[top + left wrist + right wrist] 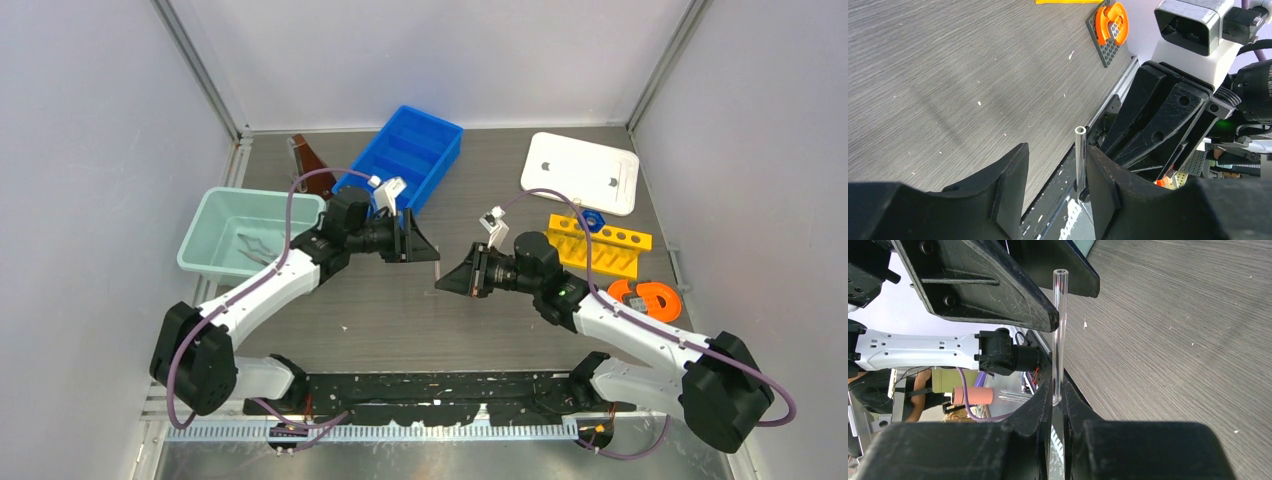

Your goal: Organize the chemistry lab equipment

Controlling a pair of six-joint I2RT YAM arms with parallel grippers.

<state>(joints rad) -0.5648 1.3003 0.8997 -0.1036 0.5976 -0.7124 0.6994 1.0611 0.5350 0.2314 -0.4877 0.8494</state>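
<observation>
2 tools meet above the desk: my right tool is clamped on the glass tube; my left tool, jaws apart, should close to take it.

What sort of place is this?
Probably a walled robot test cell staged as a chemistry bench: white panels around the table, a yellow holed rack, and a glass tube in the right gripper.

Top view high above, looking down; wrist views close, facing each other, share glass tube.
</observation>
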